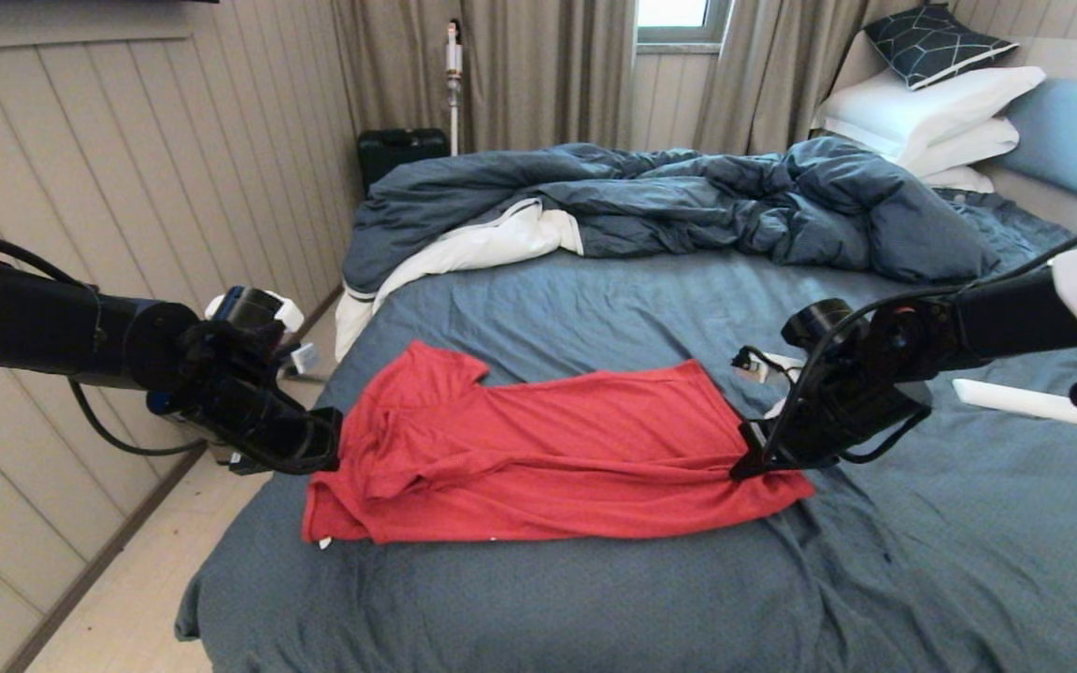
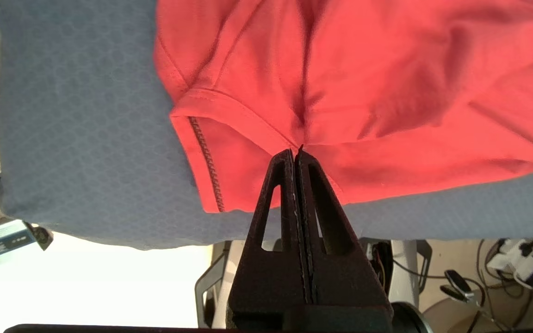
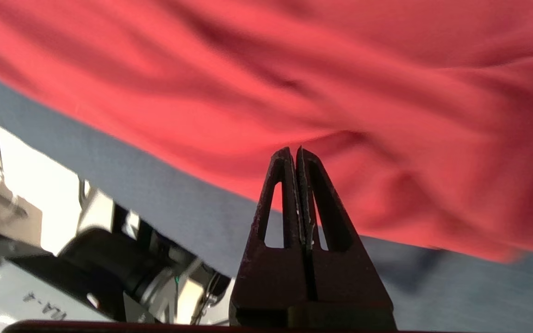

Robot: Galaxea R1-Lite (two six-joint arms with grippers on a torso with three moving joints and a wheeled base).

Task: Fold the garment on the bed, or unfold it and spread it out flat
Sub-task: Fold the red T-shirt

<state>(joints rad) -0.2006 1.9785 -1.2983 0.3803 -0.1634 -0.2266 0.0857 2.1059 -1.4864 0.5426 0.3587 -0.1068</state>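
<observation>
The red garment (image 1: 548, 449) lies across the near half of the bed (image 1: 595, 598) as a long, doubled-over band, one sleeve pointing to the far left. At its left end my left gripper (image 1: 337, 444) is shut, and in the left wrist view the garment (image 2: 387, 69) puckers into the left gripper (image 2: 295, 150) by the sleeve hem. My right gripper (image 1: 744, 467) is shut at the garment's right end. In the right wrist view a crease of the garment (image 3: 294, 69) runs to the right gripper (image 3: 294, 150).
A rumpled dark blue duvet (image 1: 688, 196) with white lining fills the far half of the bed, with white pillows (image 1: 931, 112) at the back right. A long white object (image 1: 1025, 402) lies on the sheet under my right arm. The panelled wall and floor (image 1: 127, 598) are left.
</observation>
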